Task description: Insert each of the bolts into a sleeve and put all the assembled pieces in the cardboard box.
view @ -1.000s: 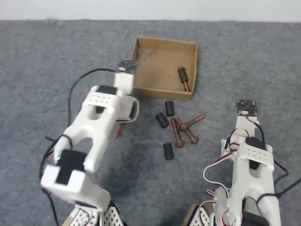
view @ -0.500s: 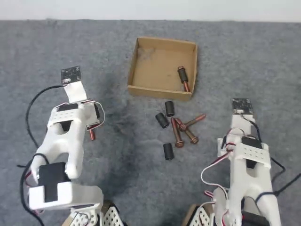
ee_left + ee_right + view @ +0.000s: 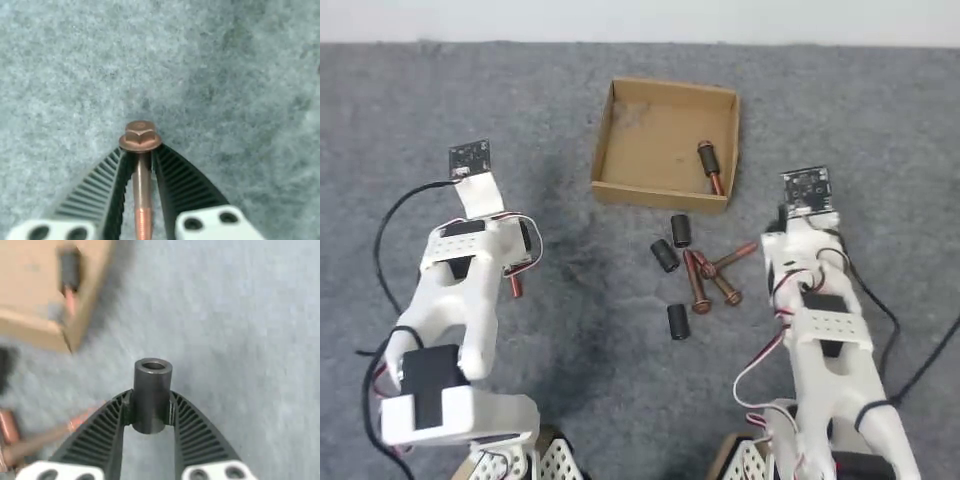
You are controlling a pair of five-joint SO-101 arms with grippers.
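One assembled piece lies in the cardboard box near the worktop's far edge, while the left fingers clamp a bolt and the right fingers clamp a sleeve, not yet joined, leaving three loose bolts and three loose sleeves mid-worktop.

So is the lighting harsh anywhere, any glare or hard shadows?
High view: even light, only a soft shadow on the carpet beside the cardboard box. Left wrist view: mild sheen along the bolt. Right wrist view: the sleeve looks matte, no glare.
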